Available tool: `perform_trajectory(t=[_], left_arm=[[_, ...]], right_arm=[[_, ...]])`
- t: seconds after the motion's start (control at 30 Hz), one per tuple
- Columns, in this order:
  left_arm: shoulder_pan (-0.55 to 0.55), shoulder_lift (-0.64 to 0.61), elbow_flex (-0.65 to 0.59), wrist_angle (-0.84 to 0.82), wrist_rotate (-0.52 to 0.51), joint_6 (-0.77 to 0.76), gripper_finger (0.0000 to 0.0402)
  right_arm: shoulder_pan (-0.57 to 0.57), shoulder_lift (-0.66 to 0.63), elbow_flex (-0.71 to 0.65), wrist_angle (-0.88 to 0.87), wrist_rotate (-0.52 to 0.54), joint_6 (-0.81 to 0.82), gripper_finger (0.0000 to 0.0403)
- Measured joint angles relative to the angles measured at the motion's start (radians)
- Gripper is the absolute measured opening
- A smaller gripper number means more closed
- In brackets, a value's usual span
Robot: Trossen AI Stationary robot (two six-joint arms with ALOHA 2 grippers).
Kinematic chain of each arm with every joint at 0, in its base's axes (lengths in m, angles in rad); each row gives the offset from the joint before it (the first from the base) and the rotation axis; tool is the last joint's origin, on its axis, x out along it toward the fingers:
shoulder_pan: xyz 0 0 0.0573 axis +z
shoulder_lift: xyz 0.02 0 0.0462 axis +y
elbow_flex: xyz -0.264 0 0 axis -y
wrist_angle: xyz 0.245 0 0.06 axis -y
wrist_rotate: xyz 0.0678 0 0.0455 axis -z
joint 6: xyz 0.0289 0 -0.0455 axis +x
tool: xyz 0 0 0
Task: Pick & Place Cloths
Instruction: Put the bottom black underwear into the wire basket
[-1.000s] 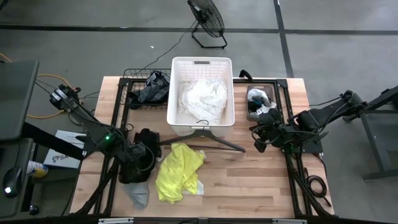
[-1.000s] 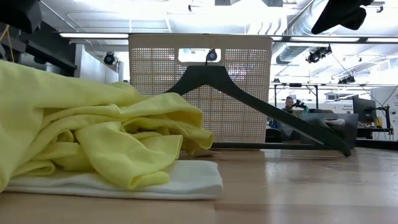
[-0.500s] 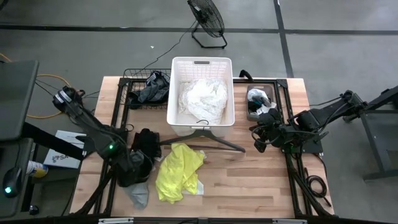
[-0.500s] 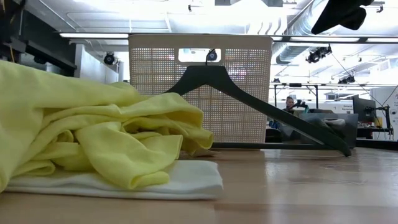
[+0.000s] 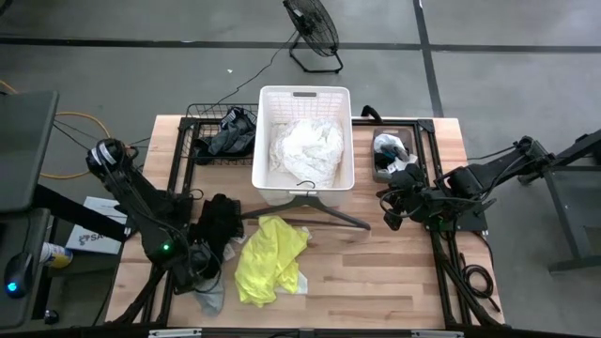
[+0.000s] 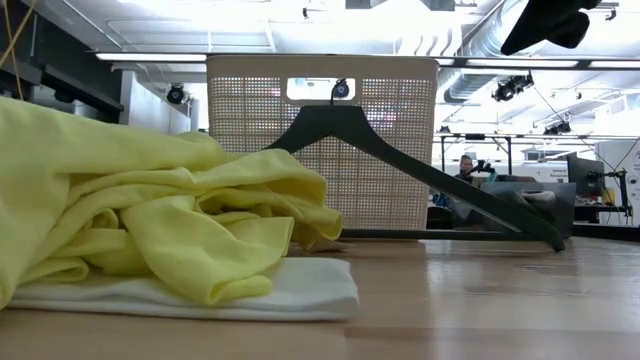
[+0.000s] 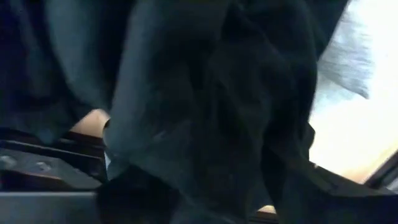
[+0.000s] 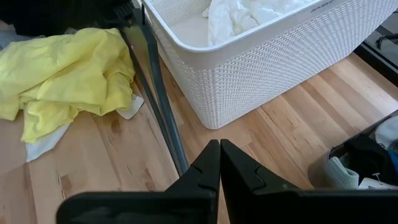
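A black cloth (image 5: 220, 219) lies on the table's left side, and a small grey cloth (image 5: 208, 297) lies by the near edge. My left gripper (image 5: 201, 267) points down between the two. Its wrist view is filled by the black cloth (image 7: 211, 112), with the grey cloth (image 7: 357, 56) beside it. A neon yellow cloth (image 5: 270, 258) lies mid-table on top of a white one (image 6: 300, 292). A white lacy cloth (image 5: 306, 150) sits in the white basket (image 5: 267, 141). My right gripper (image 8: 219, 147) hangs shut above the table's right side, with nothing in it.
A dark grey hanger (image 5: 315, 210) lies in front of the basket with its hook against the basket wall. More dark cloths (image 5: 232, 134) fill a wire rack at the far left. A small bin (image 5: 389, 150) stands at the far right. Bare wood lies near right.
My left gripper has moved toward the table's near left corner and sunk, turning as it went. It has gone from over the black cloth to the spot between that cloth and the grey one. More of the black cloth now shows. The right arm has kept still.
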Motion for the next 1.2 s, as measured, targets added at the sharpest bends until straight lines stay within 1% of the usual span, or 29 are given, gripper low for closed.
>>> perform_trajectory(t=[0.1,0.23,0.27,0.4,0.53,0.63,0.73,0.87,1.0,1.07,1.13,1.2], left_arm=[[0.001,0.005,0.0,0.026,0.027,0.0,0.0146],[0.002,0.0,0.0,0.065,0.072,0.027,0.003],[0.002,-0.004,0.0,0.075,0.081,0.032,0.0019],[0.002,-0.026,0.012,0.074,0.089,0.045,0.0009],[0.002,-0.046,0.092,-0.004,0.054,0.085,0.0006],[0.002,-0.048,0.195,-0.124,-0.029,0.132,0.0005],[0.002,-0.049,0.32,-0.277,-0.145,0.168,0.0004],[0.002,-0.049,0.486,-0.469,-0.342,0.187,0.0003],[0.002,-0.049,0.604,-0.629,-0.543,0.216,0.0003],[0.002,-0.051,0.639,-0.659,-0.633,0.249,0.0003],[0.003,-0.061,0.657,-0.654,-0.717,0.342,0.0003],[0.003,-0.063,0.676,-0.652,-0.798,0.396,0.0003]], right_arm=[[0.0,0.0,0.0,0.0,0.0,0.002,0.0002],[0.0,0.0,0.0,0.0,0.0,0.002,0.0003],[0.0,0.0,0.0,0.0,0.0,0.002,0.0003],[0.0,0.0,0.0,0.0,0.0,0.002,0.0003],[0.0,0.0,0.0,0.0,0.0,0.002,0.0003],[0.0,0.0,0.0,0.0,0.0,0.002,0.0003],[0.0,0.0,0.0,0.0,0.0,0.002,0.0003],[0.0,0.0,0.0,0.0,0.0,0.001,0.0003],[0.0,0.0,0.0,0.0,0.003,-0.003,0.0003],[0.0,0.0,0.0,0.0,0.003,-0.005,0.0003],[0.0,0.0,0.0,0.0,0.003,-0.005,0.0003],[0.0,0.0,0.0,0.0,0.003,-0.005,0.0003]])
